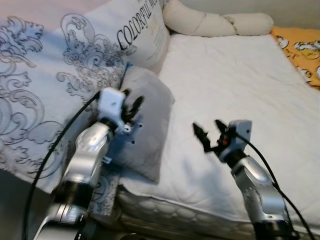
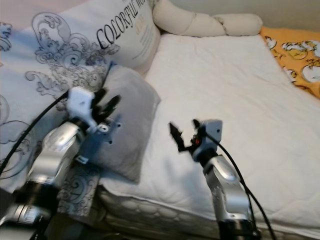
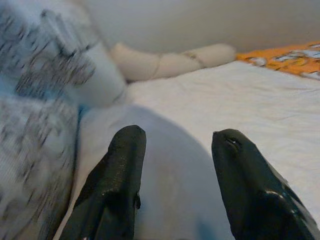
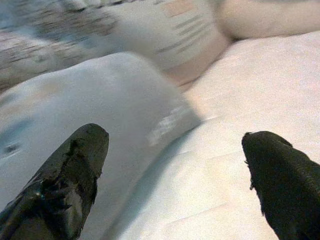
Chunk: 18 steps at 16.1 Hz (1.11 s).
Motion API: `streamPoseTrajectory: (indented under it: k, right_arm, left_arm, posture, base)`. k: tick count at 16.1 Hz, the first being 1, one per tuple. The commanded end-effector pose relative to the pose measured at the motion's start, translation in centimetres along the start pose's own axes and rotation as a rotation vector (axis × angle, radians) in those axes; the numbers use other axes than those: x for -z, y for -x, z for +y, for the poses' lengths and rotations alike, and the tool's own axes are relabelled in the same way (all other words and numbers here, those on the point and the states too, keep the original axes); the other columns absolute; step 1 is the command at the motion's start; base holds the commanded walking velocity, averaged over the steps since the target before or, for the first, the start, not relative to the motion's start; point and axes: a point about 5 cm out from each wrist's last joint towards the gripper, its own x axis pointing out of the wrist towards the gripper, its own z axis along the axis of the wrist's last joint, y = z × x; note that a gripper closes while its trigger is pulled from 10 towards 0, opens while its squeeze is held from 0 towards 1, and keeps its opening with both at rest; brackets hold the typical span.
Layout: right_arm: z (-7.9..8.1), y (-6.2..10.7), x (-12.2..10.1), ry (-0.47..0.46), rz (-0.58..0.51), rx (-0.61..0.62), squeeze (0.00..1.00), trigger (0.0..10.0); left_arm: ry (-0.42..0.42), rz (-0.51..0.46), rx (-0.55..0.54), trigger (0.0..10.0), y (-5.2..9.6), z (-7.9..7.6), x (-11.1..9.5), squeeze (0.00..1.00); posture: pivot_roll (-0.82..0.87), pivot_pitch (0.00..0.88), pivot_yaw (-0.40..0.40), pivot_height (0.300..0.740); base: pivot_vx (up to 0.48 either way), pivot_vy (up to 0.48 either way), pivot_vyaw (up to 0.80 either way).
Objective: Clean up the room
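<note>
Small grey fabric pillow [image 1: 147, 125]: on white quilted bed [image 1: 240, 90], near edge, against large scroll-patterned white pillow [image 1: 60, 65]. Left gripper [image 1: 131, 103]: over grey pillow, jaws parted. Right gripper [image 1: 210, 132]: above bed, jaws wide

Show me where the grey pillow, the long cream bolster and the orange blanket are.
grey pillow [image 1: 150, 107]: left eye view, middle of its top face.
long cream bolster [image 1: 215, 22]: left eye view, its middle section.
orange blanket [image 1: 302, 45]: left eye view, its printed part by the mattress edge.
</note>
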Motion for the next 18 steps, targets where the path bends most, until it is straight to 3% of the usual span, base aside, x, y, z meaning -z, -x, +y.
streamPoseTrajectory:
  k: [1, 4, 10, 12, 16, 18]
  right_arm:
    - [-0.3, -0.2, -0.2, 0.001, -0.011, 0.054, 1.00, 10.0]
    - [0.7, -1.4, -0.5, -0.039, -0.056, 0.148, 1.00, 10.0]
    - [1.8, -2.8, -0.4, -0.030, -0.050, 0.153, 1.00, 10.0]
    - [1.1, -2.9, -0.2, -0.003, -0.035, 0.195, 1.00, 10.0]
    - [1.3, -3.0, 0.6, 0.008, 0.008, 0.182, 1.00, 10.0]
    - [0.7, -3.0, 0.5, 0.017, 0.004, 0.226, 1.00, 10.0]
  left_arm:
    - [-0.002, -0.008, -0.030, 10.0, 0.3, 0.3, -0.5, 1.00]
    - [0.001, 0.049, -0.113, 10.0, 1.7, 0.9, 0.0, 1.00]
    - [-0.033, 0.114, -0.145, 10.0, 2.0, 1.0, 0.2, 0.99]
    - [0.023, 0.160, -0.217, 10.0, 2.4, 1.7, 1.2, 0.98]
    - [0.001, 0.184, -0.233, 10.0, 2.8, 2.3, 1.7, 0.97]
    - [-0.016, 0.204, -0.234, 10.0, 3.1, 2.6, 2.0, 0.96]
  posture:
    - [0.07, 0.000, 0.026, 0.740]
    - [0.09, 0.000, -0.005, 0.740]
    - [0.12, 0.000, -0.027, 0.740]
    - [0.11, 0.000, -0.029, 0.740]
    - [0.13, 0.000, -0.039, 0.740]
    - [0.12, 0.000, -0.037, 0.740]
  base:
    - [0.000, -0.352, 0.00]
    - [0.000, -0.351, 0.00]
    - [0.000, -0.337, 0.00]
    - [0.000, -0.311, 0.00]
    - [0.000, -0.313, 0.00]
    - [0.000, -0.315, 0.00]
